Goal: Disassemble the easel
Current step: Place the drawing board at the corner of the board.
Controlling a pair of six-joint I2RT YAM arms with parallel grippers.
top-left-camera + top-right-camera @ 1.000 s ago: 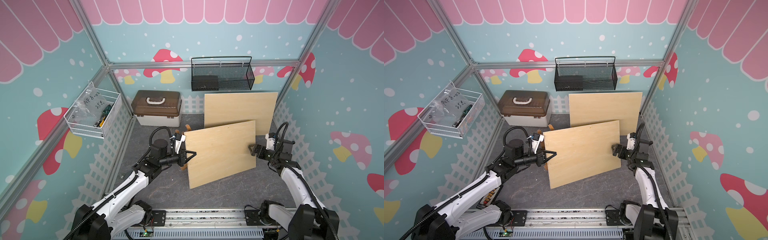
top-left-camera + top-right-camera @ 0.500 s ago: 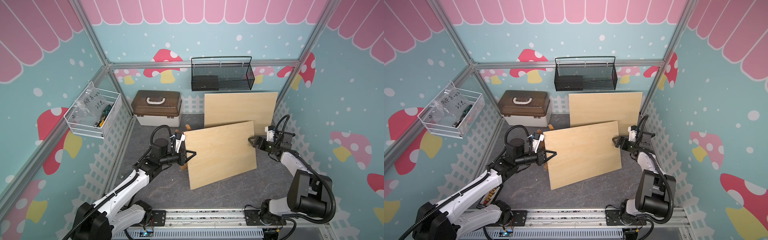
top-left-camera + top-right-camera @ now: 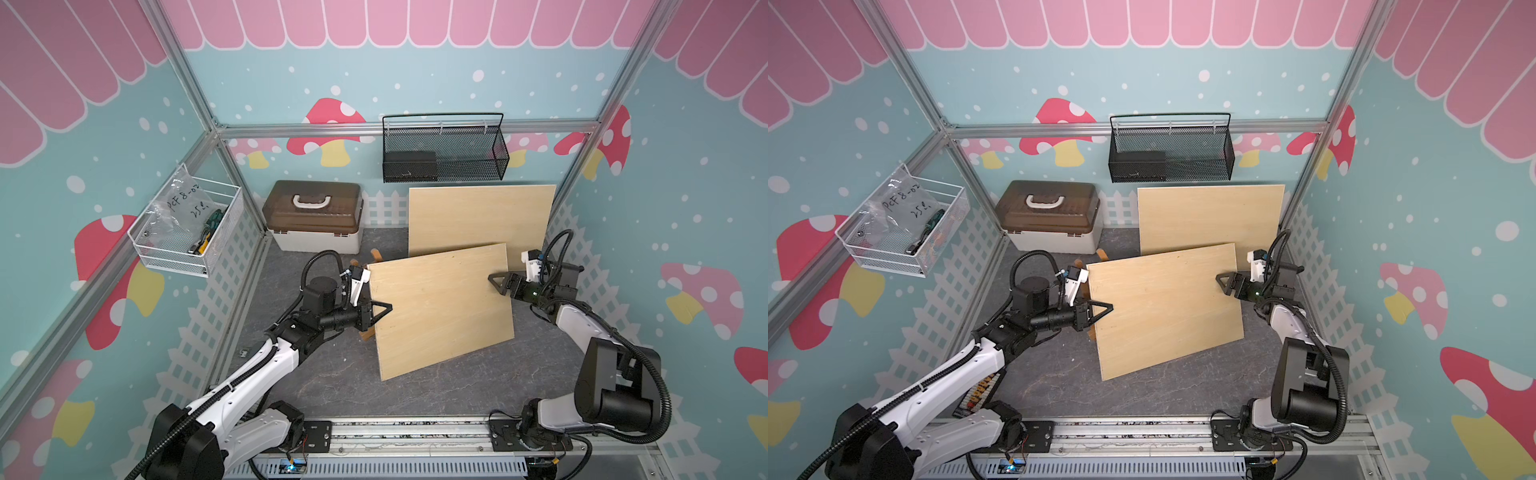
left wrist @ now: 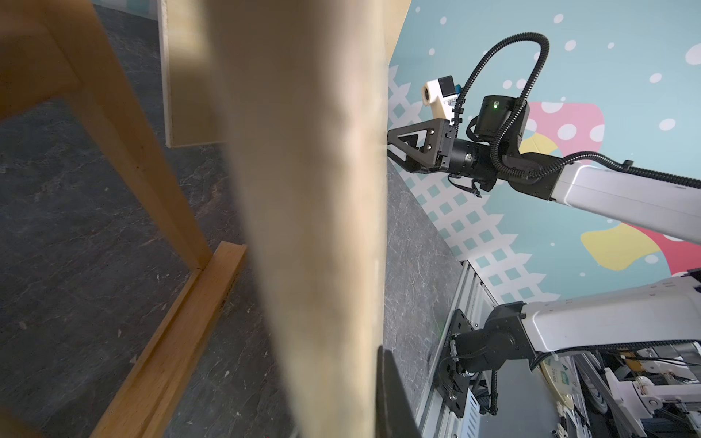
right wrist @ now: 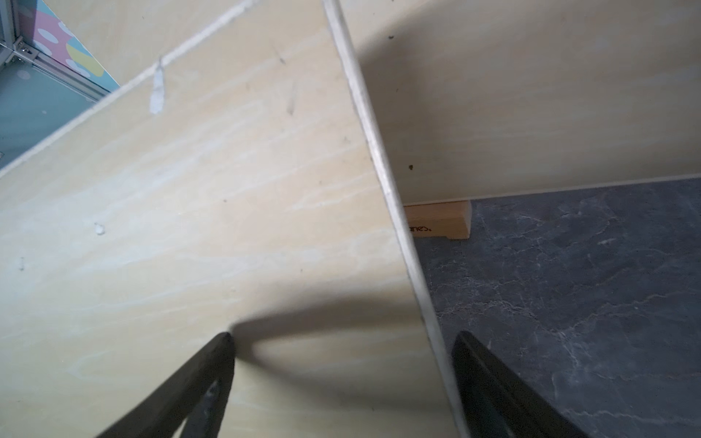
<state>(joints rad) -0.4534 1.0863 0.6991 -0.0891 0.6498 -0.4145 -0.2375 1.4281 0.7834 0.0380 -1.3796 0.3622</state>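
Observation:
The easel is a wooden frame point(image 3: 366, 333) whose legs point(image 4: 125, 125) and bottom bar point(image 4: 182, 322) stand behind a tilted plywood board point(image 3: 440, 307). My left gripper point(image 3: 384, 309) is shut on the board's left edge. In the left wrist view only one finger point(image 4: 390, 398) shows, against the blurred board point(image 4: 315, 189). My right gripper point(image 3: 494, 280) is open and straddles the board's right edge point(image 5: 383, 182), one finger over the front face and one behind it. In the right wrist view the right gripper point(image 5: 341, 341) has the board's edge between its jaws.
A second plywood board point(image 3: 478, 216) leans on the back wall, with a wooden foot block point(image 5: 436, 222) at its base. A brown-lidded toolbox point(image 3: 313, 216) sits back left. A black mesh basket point(image 3: 444, 149) and a white wire basket point(image 3: 187, 232) hang on the walls.
My right gripper has moved up along the board's right edge and further over it, with its jaws narrowing slightly. The left gripper and the board have stayed put.

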